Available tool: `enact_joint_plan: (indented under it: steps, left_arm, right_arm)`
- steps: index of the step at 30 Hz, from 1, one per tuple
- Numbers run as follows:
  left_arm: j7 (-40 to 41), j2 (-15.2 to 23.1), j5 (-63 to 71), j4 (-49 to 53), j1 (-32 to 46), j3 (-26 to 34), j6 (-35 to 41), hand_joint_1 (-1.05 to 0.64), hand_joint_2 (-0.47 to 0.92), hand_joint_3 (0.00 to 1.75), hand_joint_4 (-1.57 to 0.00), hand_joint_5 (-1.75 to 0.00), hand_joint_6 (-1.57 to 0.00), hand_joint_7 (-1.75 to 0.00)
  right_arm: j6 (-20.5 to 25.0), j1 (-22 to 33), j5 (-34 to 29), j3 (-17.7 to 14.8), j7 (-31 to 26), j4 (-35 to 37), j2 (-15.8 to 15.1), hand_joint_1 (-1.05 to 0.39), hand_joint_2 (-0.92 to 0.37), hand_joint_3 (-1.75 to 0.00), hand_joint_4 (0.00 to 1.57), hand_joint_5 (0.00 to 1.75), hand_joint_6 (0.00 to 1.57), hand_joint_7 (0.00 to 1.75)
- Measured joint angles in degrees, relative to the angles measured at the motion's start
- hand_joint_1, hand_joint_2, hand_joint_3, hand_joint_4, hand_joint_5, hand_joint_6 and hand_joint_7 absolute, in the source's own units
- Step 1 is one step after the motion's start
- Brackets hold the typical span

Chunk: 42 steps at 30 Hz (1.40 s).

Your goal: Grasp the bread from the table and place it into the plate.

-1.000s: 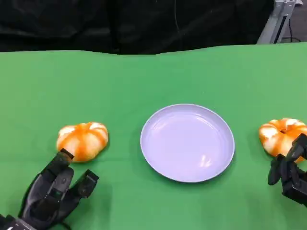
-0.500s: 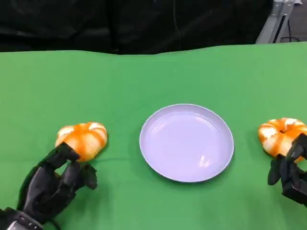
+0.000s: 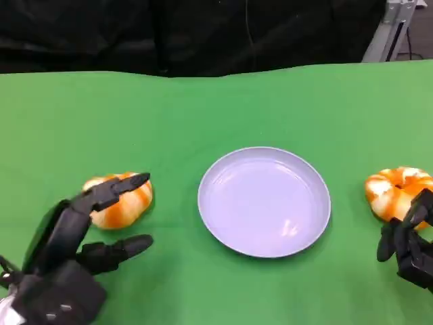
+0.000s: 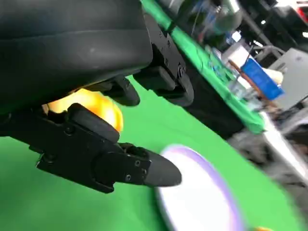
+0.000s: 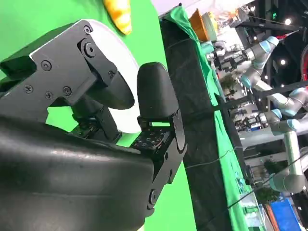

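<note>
left hand [image 3: 74, 250] has moved, fingers now spread over the bread [image 3: 116, 199].

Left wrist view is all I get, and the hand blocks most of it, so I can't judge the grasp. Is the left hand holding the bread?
Observer: No. From the head view the left hand is open, its fingers spread, with one finger reaching across the near bread. I cannot tell whether it touches.
Operator: Is anything on the plate?
Observer: Nothing. The whole plate is bare.
Operator: Any other bread?
Observer: Yes, a second bread lies to the right of the plate, next to the right hand, which holds nothing.
</note>
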Motion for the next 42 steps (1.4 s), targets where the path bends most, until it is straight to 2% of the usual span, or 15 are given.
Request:
enact_joint_plan:
  steps: [3, 5, 11, 17, 27, 33, 39, 42]
  left_arm:
    - [11.26, 3.15, 15.37, -5.85, 0.1, -3.84, 6.46, -0.95, 0.92, 0.15, -0.3, -0.04, -0.45, 0.0]
    - [15.85, 5.96, 23.89, -9.63, -0.07, -7.07, 12.93, -0.97, 0.92, 0.15, -0.27, -0.02, -0.42, 0.0]
    - [13.89, 9.42, 27.25, -10.66, -3.41, -14.28, 25.1, -0.98, 0.92, 0.1, -0.31, -0.03, -0.42, -0.01]
    - [12.58, 11.3, 24.57, -0.36, -10.64, -20.08, 28.7, -0.99, 0.92, 0.1, -0.33, -0.03, -0.42, -0.01]
    - [9.75, 11.56, 19.28, 13.1, -17.08, -27.61, 30.39, -1.05, 0.92, 0.15, -0.32, -0.01, -0.36, 0.0]
    - [3.06, 12.33, 16.01, 18.14, -21.96, -30.81, 31.49, -1.05, 0.92, 0.19, -0.32, -0.01, -0.35, 0.0]
    - [0.2, 12.85, 14.42, 21.3, -25.15, -33.07, 32.44, -1.0, 0.92, 0.17, -0.34, -0.01, -0.38, -0.01]
    - [0.26, 12.9, 13.57, 23.05, -26.21, -33.74, 32.37, -0.91, 0.92, 0.17, -0.37, -0.02, -0.4, -0.02]
  right_arm:
    - [0.0, -0.01, 0.0, 0.0, 0.01, 0.03, 0.0, -0.05, -0.41, -1.48, 0.92, 1.75, 0.76, 1.73]
    - [0.0, -0.08, 0.03, -0.07, 0.02, 0.06, -0.01, -0.05, -0.41, -1.48, 0.92, 1.75, 0.76, 1.73]
    - [0.03, -0.29, 0.03, -0.1, 0.0, 0.07, -0.02, -0.05, -0.41, -1.48, 0.92, 1.75, 0.76, 1.73]
    - [0.05, -0.29, -0.05, 0.03, -0.49, -0.17, 0.12, -0.05, -0.41, -1.48, 0.92, 1.75, 0.76, 1.73]
    - [-0.1, -0.14, -0.32, 0.24, -0.57, -0.41, 0.23, -0.05, -0.42, -1.47, 0.92, 1.75, 0.76, 1.72]
    - [-0.1, -0.12, -0.31, 0.26, -0.52, -0.42, 0.23, -0.06, -0.42, -1.46, 0.92, 1.75, 0.77, 1.73]
    - [-0.09, -0.12, -0.32, 0.26, -0.58, -0.43, 0.23, -0.05, -0.42, -1.46, 0.92, 1.75, 0.76, 1.72]
    - [-0.09, -0.12, -0.31, 0.27, -0.55, -0.42, 0.23, -0.06, -0.42, -1.46, 0.92, 1.75, 0.76, 1.73]
